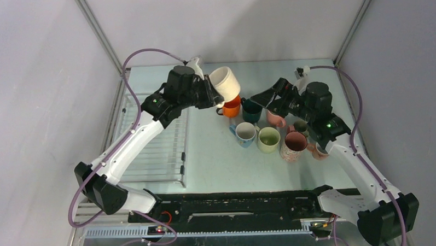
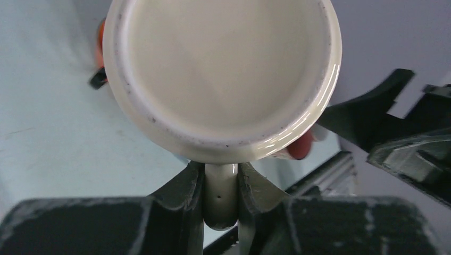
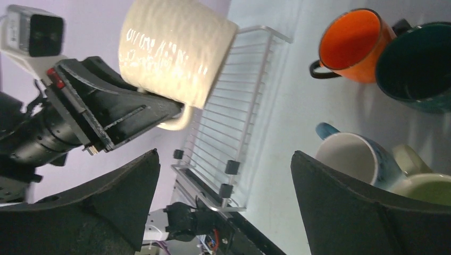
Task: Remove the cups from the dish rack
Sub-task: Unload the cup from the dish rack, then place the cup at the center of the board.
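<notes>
Grips last cream ribbed mug [image 1: 225, 83] by handle in left claw [image 2: 220, 178]; right claw [image 3: 224, 155] wide, empty; silvery wire dish rack [image 1: 156, 152] bare, coloured mugs [image 1: 268, 139] on table [image 1: 217, 167].

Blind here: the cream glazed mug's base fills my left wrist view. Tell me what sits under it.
Observer: The cream glazed mug hangs tilted over the orange mug with a dark rim.
Operator: Report the right tool.
Observer: The right tool is open and empty, near the dark teal mug.
Operator: Check the rack.
Observer: No cup shows on the visible part of the silvery wire dish rack.
</notes>
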Action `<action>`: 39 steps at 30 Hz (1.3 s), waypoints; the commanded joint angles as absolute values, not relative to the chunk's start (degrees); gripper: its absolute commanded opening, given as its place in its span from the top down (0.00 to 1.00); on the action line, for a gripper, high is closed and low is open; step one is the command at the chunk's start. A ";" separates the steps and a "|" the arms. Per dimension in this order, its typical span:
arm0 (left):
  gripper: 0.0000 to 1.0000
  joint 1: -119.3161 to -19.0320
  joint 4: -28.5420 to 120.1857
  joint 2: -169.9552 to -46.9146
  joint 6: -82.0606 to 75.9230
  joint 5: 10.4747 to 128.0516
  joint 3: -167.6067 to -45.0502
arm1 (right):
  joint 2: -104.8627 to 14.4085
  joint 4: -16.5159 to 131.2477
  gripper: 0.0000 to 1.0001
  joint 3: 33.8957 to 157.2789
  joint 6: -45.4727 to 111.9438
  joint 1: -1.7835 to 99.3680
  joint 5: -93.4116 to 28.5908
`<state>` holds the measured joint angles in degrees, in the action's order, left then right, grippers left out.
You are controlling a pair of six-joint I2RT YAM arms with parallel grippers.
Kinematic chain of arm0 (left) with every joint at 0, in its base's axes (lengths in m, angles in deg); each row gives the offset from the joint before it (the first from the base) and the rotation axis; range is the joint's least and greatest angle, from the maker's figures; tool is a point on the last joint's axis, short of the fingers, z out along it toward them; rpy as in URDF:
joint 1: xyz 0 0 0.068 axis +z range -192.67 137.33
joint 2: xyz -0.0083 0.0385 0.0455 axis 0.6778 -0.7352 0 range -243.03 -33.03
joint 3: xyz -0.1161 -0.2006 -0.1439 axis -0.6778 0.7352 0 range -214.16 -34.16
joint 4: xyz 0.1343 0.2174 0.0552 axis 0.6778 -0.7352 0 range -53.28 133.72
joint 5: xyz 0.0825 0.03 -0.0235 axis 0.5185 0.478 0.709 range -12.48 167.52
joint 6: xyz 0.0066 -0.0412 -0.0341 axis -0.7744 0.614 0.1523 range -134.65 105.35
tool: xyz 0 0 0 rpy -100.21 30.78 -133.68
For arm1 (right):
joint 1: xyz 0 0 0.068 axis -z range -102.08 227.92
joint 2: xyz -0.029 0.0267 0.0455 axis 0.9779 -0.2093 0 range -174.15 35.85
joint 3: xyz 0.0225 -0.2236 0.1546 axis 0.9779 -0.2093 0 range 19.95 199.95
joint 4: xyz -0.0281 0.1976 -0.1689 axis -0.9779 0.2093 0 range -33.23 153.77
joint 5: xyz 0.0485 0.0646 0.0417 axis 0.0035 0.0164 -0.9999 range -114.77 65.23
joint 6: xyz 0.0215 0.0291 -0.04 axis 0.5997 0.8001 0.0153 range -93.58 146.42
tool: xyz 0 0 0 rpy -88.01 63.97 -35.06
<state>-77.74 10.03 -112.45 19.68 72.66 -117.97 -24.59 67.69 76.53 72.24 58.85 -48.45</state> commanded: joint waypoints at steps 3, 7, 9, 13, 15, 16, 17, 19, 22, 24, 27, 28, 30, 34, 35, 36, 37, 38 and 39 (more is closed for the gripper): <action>1.00 -78.72 28.78 -110.57 31.48 60.82 -120.37 | -22.33 52.77 0.00 74.47 80.31 59.54 -52.16; 1.00 -78.86 35.01 -110.55 36.81 56.65 -117.87 | -23.09 47.75 0.01 73.28 83.72 59.44 -52.93; 1.00 -78.85 37.70 -110.55 39.52 55.24 -116.28 | -23.51 44.89 0.02 72.86 85.31 59.40 -53.33; 1.00 -78.93 42.13 -110.77 43.12 52.40 -113.79 | -24.64 40.67 0.07 72.86 87.69 59.23 -53.98; 1.00 -78.97 44.27 -110.88 44.49 51.74 -112.76 | -24.71 39.59 0.10 72.86 88.32 59.24 -53.70; 1.00 -78.99 45.47 -110.97 45.10 51.39 -112.37 | -24.66 39.34 0.11 72.86 88.44 59.20 -53.42; 1.00 -79.12 46.41 -111.06 45.69 50.90 -112.02 | -24.72 39.04 0.13 72.89 88.58 59.20 -53.22; 1.00 -79.67 47.90 -111.30 46.62 50.18 -111.63 | -25.26 38.28 0.17 72.86 89.16 59.36 -53.40; 1.00 -80.60 49.36 -111.67 47.76 49.53 -111.27 | -26.39 36.39 0.21 72.86 90.38 59.67 -53.93; 1.00 -81.03 51.16 -111.84 49.41 49.07 -110.37 | -27.28 34.10 0.26 72.86 91.86 59.84 -54.43; 1.00 -81.51 53.74 -112.10 51.31 48.45 -109.09 | -28.72 31.20 0.32 73.10 94.22 59.92 -55.38; 1.00 -81.69 54.24 -112.20 51.79 48.35 -108.81 | -29.13 30.45 0.35 73.07 94.91 59.93 -55.55; 1.00 -81.94 55.49 -112.26 52.78 48.21 -107.97 | -29.29 29.34 0.39 73.06 95.85 59.86 -55.50; 1.00 -82.30 58.48 -112.11 55.30 47.95 -105.72 | -28.79 29.60 0.51 73.10 95.86 59.32 -54.52; 1.00 -82.45 59.35 -112.13 56.11 47.87 -105.10 | -28.75 29.68 0.56 73.06 95.86 59.17 -54.34; 1.00 -82.58 60.48 -112.20 56.96 47.58 -104.42 | -28.82 29.70 0.64 73.05 95.85 59.00 -54.18; 1.00 -82.81 61.38 -112.22 57.75 47.44 -103.80 | -28.83 29.86 0.71 73.06 95.79 58.71 -54.01; 1.00 -82.98 62.15 -112.23 58.37 47.32 -103.24 | -28.83 30.04 0.80 73.09 95.70 58.50 -53.77; 1.00 -83.12 62.79 -112.11 58.80 47.23 -102.64 | -28.83 30.24 0.89 73.12 95.62 58.24 -53.50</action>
